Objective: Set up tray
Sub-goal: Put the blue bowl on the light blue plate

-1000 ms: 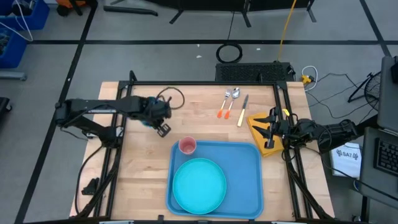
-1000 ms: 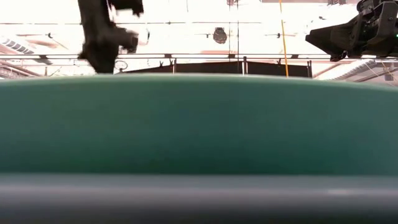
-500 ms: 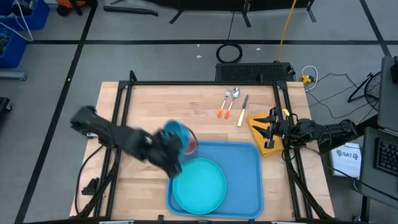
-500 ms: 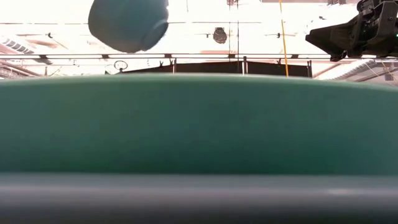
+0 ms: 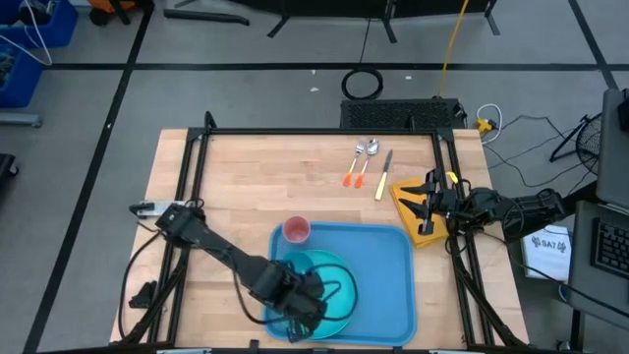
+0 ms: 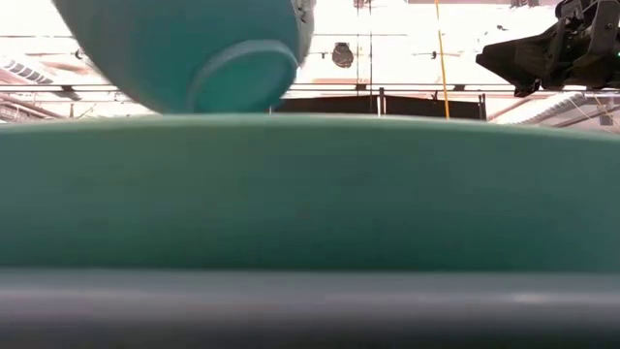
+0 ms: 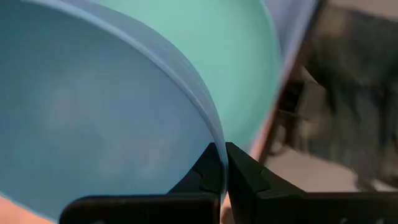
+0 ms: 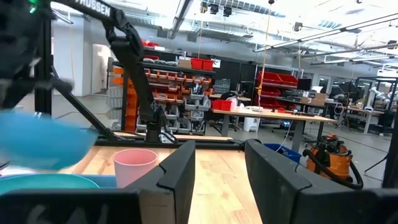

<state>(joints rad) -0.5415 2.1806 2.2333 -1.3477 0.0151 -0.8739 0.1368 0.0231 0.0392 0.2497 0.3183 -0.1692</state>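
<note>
On the worktop's near edge lies the tray (image 5: 388,280) — plate (image 5: 339,285) and pink cup (image 5: 296,230) on it. Left gripper (image 7: 224,163) is clamped on a blue bowl's (image 7: 106,118) rim above the plate; right gripper (image 8: 217,163), apart, waits beside. Tray looks light, stiff, slick — best taken by its rim.

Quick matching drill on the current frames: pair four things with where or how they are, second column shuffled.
Things:
1. blue bowl
2. pink cup
3. teal plate
4. right pincer

Places or states:
A. open, at the table's right edge by a yellow holder
B. lying flat on the tray
C. rim pinched in the shut left pincer, over the plate
D. upright at the tray's far left corner

Pairs: 1-C, 2-D, 3-B, 4-A
</note>
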